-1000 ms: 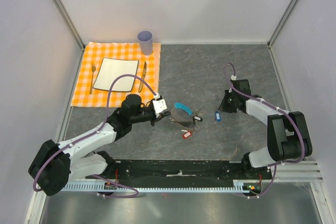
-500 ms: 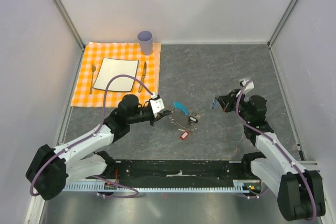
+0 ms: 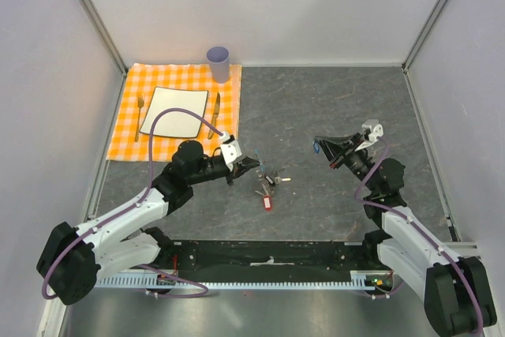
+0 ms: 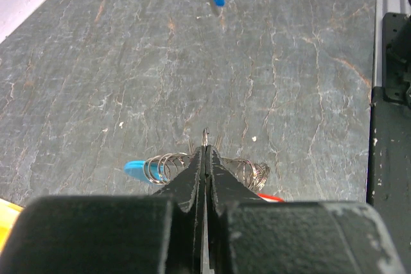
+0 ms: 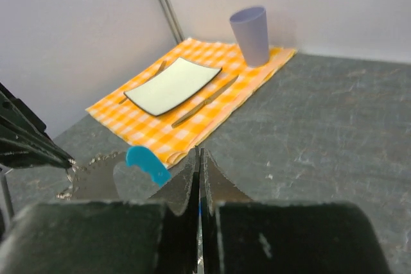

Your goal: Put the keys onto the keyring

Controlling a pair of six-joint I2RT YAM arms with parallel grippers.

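The keyring (image 4: 168, 166), a loop of silver chain with a curved cyan clasp section, is pinched at its chain by the closed left gripper (image 3: 253, 165). It sits just right of the orange placemat (image 3: 126, 138) and level with the mat's near edge. The chain is bunched, with small silver keys (image 3: 264, 187) and 1 red tag (image 3: 267, 203) clustered against it. 1 more key, with a blue tag (image 3: 316, 147), sits in the closed right gripper (image 3: 319, 144), well apart from the ring and farther right of the placemat.
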